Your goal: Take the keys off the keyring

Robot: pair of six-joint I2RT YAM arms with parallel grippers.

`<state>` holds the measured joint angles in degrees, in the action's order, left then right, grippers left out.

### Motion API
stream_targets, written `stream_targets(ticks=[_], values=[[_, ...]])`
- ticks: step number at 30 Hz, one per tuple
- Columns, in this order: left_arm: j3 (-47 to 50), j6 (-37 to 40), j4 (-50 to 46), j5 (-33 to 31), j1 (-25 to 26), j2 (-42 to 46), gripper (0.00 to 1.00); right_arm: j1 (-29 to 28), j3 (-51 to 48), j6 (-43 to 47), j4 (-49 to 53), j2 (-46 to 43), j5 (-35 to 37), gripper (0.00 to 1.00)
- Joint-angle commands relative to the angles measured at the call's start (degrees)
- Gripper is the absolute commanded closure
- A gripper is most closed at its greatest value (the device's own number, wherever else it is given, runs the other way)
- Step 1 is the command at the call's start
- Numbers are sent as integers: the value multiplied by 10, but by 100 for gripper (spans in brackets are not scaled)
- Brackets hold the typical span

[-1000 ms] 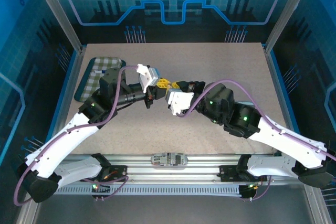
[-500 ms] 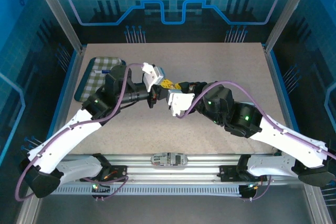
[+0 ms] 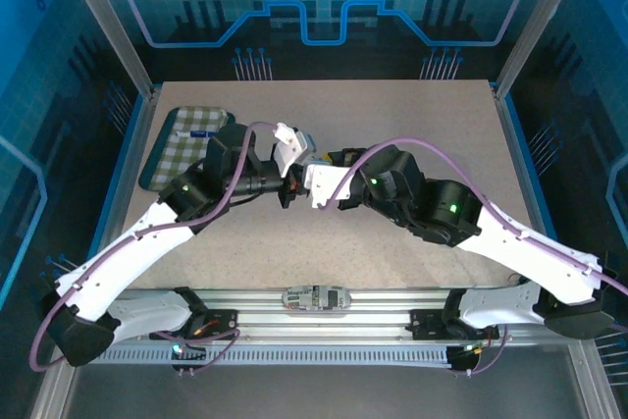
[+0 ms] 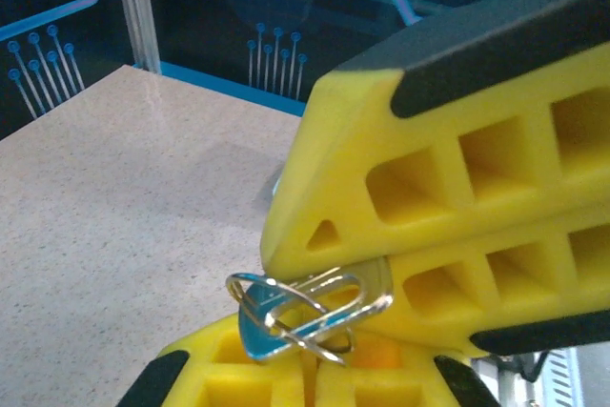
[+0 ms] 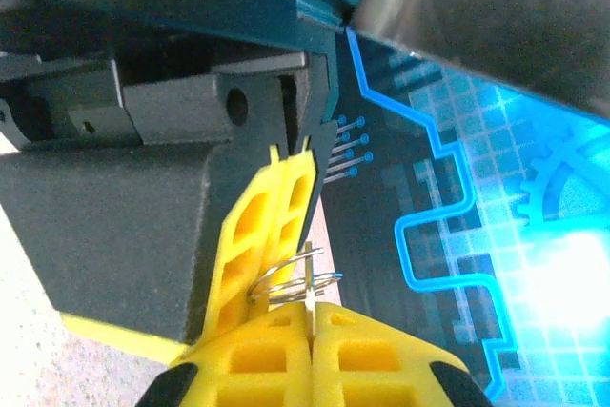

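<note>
Keyring (image 4: 307, 308), a single silvery wire ring, sits pinched between my two grippers over the middle of the table (image 3: 422, 115). As far as I can judge, it is lifted off the surface. My left gripper (image 4: 310, 364) is clenched on the ring from below in its own wrist view. My right gripper (image 5: 313, 319) is clamped on the other side, its fingers pressed together on a flat key standing edge-on in the seam, with the wire looped through it. The coils look splayed apart rather than lying flat on one another, so I take it I am midway through prying the ring open.

I judge the job as not done: no loose key lies on the table in the top view. What is left is to slide each key round the coil and off the end, then put it down.

Counts: one keyring and two grippers, the left gripping it and the right a key on it. Keys I cannot count for sure; the flat piece in my right gripper is one. One checked tray (image 3: 162, 169) stands at the far left.
</note>
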<state>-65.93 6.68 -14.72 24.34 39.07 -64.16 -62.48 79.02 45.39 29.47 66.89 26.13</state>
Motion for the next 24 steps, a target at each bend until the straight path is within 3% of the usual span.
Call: stream_targets(ticks=[1, 7, 13, 24], values=[[18, -32, 62, 47, 5, 7, 100, -6, -45, -9, -104, -22, -128, 100], [25, -51, 81, 66, -7, 18, 100, 10, -112, 25, -129, -63, -185, 100], [31, -74, 93, 91, -25, 32, 100, 34, -150, 56, -137, -89, -201, 100], [42, -103, 120, 108, -43, 41, 100, 29, -163, 90, -113, -108, -201, 100]])
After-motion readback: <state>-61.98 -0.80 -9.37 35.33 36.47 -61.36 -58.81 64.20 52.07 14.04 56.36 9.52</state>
